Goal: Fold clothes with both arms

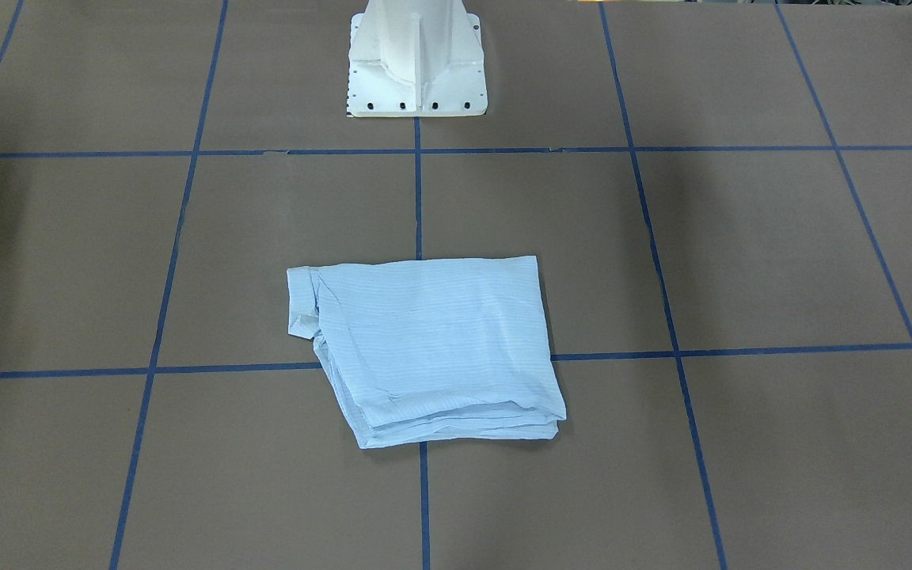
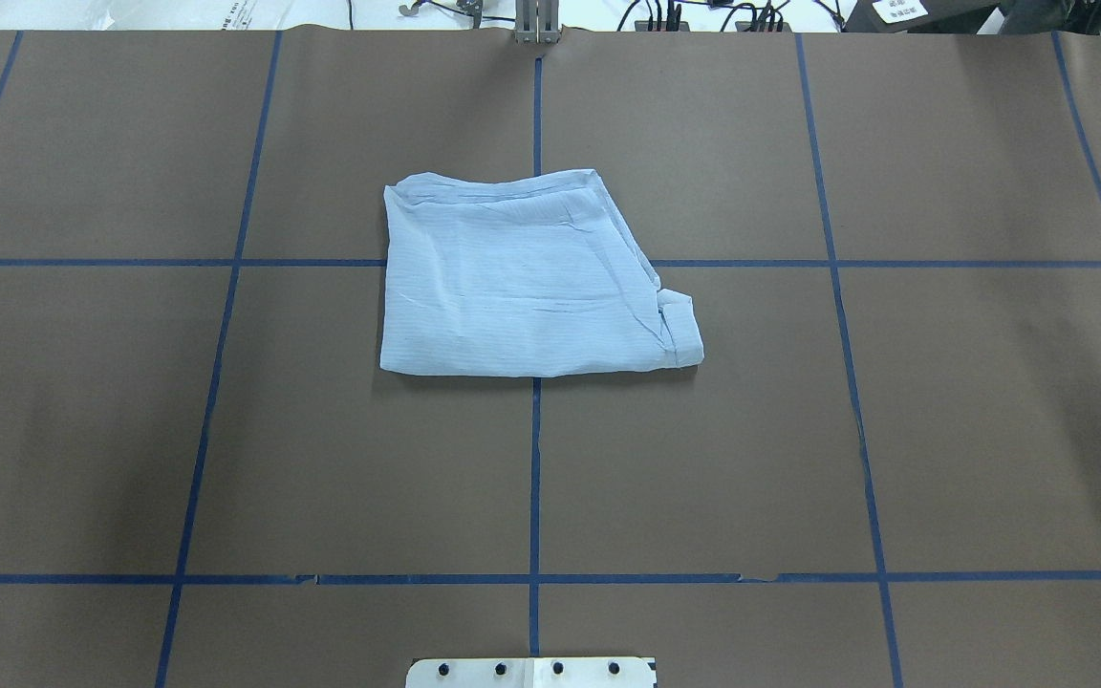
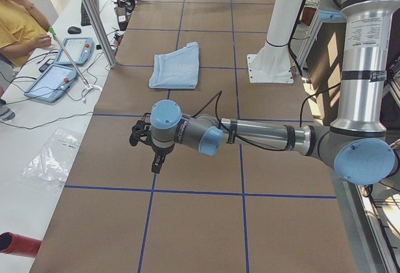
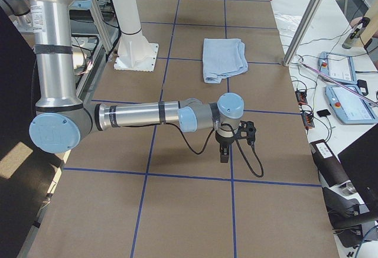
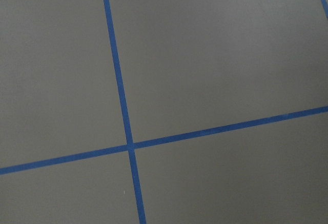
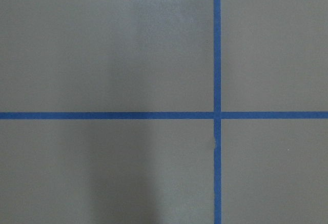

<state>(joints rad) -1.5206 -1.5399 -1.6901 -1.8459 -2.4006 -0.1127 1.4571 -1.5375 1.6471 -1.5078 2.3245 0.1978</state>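
Black and hanging fingers-down, the left gripper [image 3: 155,164] hovers over bare brown table [image 2: 82,430] at the end of its outstretched left arm [image 3: 262,135]. It shows only in the side view, so whether its jaws are apart or together cannot be told. The same goes for the right gripper [image 4: 224,154], which hangs from the right arm [image 4: 136,116] at the opposite end of the table. Both wrist cameras show nothing but brown paper and crossing blue tape lines [image 6: 217,115], with no cloth and no fingertips in frame.

Well apart from both grippers, the shirt [image 2: 522,287] lies at the middle of the table, straddling the tape cross in front of the white pedestal [image 1: 416,63]. It is folded into a compact, roughly four-sided packet. Its long axis runs across the table from the robot's left to its right, along the tape line beneath it.

The edge nearer the robot is a smooth fold, and the stacked loose layers face away, toward the operators' side. The robot's-left side is straight, while the right side slants, with a small tab [image 2: 680,325] poking out at the near right corner. No collar or buttons show, so where the neck points cannot be told.

The folding looks essentially finished. Any further move would be a tidy-up, bringing both arms inward to square the slanted side and tuck in the tab.
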